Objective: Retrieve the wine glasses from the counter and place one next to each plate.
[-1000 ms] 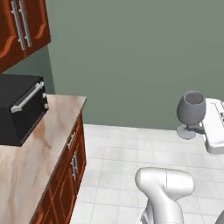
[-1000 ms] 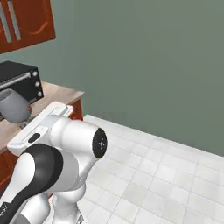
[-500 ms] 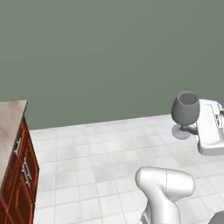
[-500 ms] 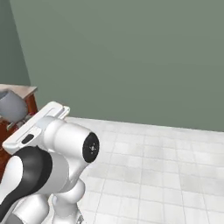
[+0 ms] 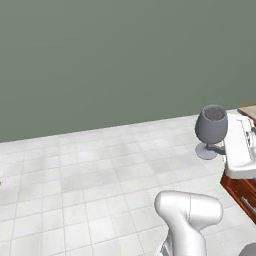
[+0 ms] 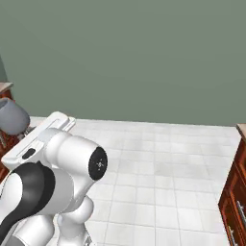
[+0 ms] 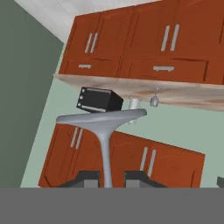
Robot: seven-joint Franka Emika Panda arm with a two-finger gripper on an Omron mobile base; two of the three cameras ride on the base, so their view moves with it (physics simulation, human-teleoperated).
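My gripper (image 7: 107,177) is shut on the thin stem of a grey-blue wine glass (image 7: 105,127), whose round foot spreads just beyond the finger tips. The left base view shows this glass (image 5: 211,125) upright beside the white hand, with the gripper (image 5: 220,148) at its stem. It appears again at the far left of the right base view as the glass (image 6: 12,116). The hand view is rolled over and looks at the counter (image 7: 175,89), where another small wine glass (image 7: 154,101) stands. The plates are out of view.
A black toaster oven (image 7: 98,99) and a small white object (image 7: 133,103) sit on that counter, with reddish-brown cabinets (image 7: 144,43) around it. White tiled floor (image 5: 90,170) and a grey-green wall lie ahead. Wood cabinets (image 6: 235,192) edge the right side.
Both base views have swung round, so the camera moved: the counter with the toaster oven slid out of the left side. The glass has stayed in my grip.
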